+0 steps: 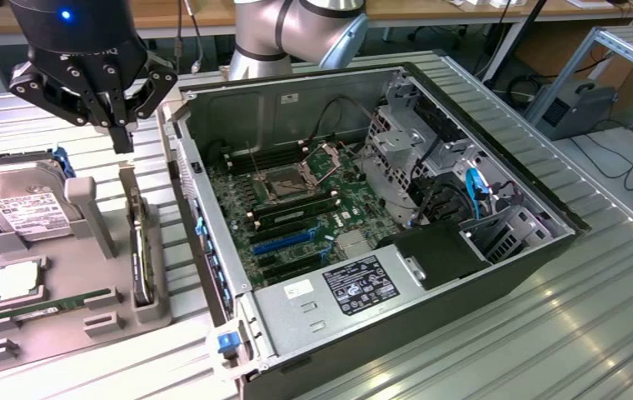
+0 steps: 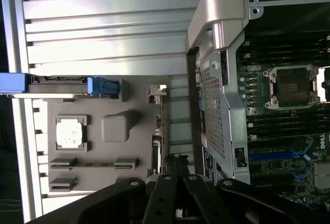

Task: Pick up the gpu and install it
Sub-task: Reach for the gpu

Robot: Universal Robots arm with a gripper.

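The gpu (image 1: 137,246) is a thin dark card standing on edge in a slot along the grey holder tray (image 1: 61,333), on the side nearest the computer case. In the wrist view the gpu (image 2: 156,144) is edge-on, with its silvery bracket (image 2: 157,90) at the far end. My gripper (image 1: 123,140) hangs above the bracket end of the card, fingers pressed together and holding nothing. Its black fingers (image 2: 175,163) point along the card's line in the wrist view. The open computer case (image 1: 428,275) lies beside the tray, with blue expansion slots (image 1: 283,242) on its motherboard.
The tray also carries a hard drive (image 1: 22,208) with a white label, a CPU (image 1: 14,283) and a green RAM stick (image 1: 44,307). A grey post (image 1: 94,218) rises next to the gpu. Cables and a drive cage (image 1: 406,133) crowd the case's far side.
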